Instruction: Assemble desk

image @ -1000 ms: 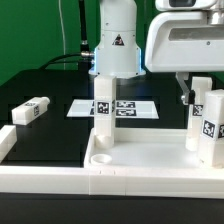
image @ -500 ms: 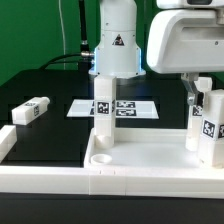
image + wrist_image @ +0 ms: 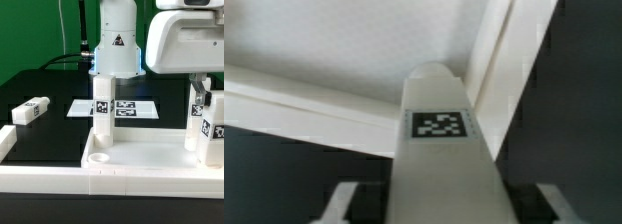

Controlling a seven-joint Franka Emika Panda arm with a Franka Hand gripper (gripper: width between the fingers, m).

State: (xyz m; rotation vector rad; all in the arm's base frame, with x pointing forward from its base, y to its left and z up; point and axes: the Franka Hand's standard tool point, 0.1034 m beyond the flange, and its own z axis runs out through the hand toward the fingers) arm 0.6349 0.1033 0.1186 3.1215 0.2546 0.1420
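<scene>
The white desk tabletop, a rimmed tray, lies in the foreground. One tagged white leg stands upright in its far corner on the exterior view's left. A second tagged leg stands upright at the far corner on the exterior view's right. My gripper comes down over the top of another leg, at the near right corner, and its fingers press against the sides. In the wrist view the same leg runs up between the two fingers of the gripper, over the tabletop's rim. A fourth leg lies loose on the black table.
The marker board lies flat behind the tabletop. A long white border rail runs along the front at the exterior view's left. The arm's white base stands at the back, behind the first leg.
The fingers have closed in from wide open onto the top of the near leg on the exterior view's right. The gripped leg has turned and the tabletop has shifted slightly left.
</scene>
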